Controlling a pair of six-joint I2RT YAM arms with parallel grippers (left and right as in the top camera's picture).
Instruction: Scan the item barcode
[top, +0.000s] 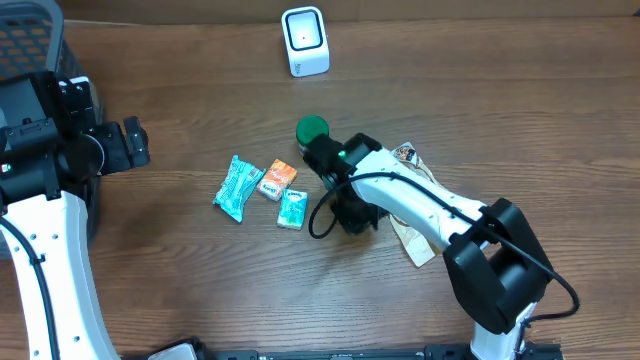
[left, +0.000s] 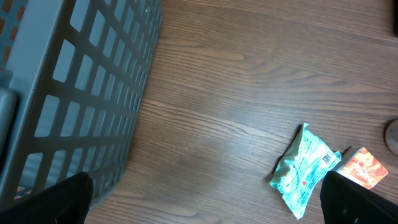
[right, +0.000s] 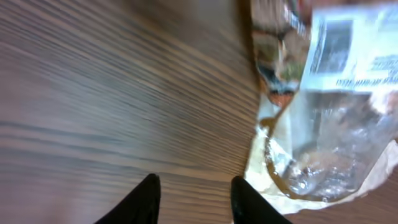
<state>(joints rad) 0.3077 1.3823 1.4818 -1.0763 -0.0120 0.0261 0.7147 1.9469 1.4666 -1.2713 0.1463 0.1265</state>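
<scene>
Looking down from overhead: the right gripper (right: 196, 200) points at the table (top: 480, 90), right of centre. Its fingers (right: 147, 198) stand apart with only bare wood between them; nothing is held. The right wrist view is blurred.

The clear snack bag (right: 329, 112) lies flat on the wood just beside the right gripper. Whether it touches a finger I cannot tell. A white printed label (right: 348, 46) faces up near one end of the bag. In the overhead view, the bag lies partly under the right arm.

The white scanner (top: 304, 40) stands at the far edge, well apart from the bag. A green round thing (top: 312, 128) sits just beside the right wrist, between scanner and gripper.

The left gripper (left: 205, 205) hangs at the left side beside the grey basket (left: 93, 93), fingers spread wide and empty.

Three packets are clustered between the arms: teal packet (top: 238, 187), orange packet (top: 278, 179), small teal packet (top: 292, 208). The orange one lies close against both neighbours.
</scene>
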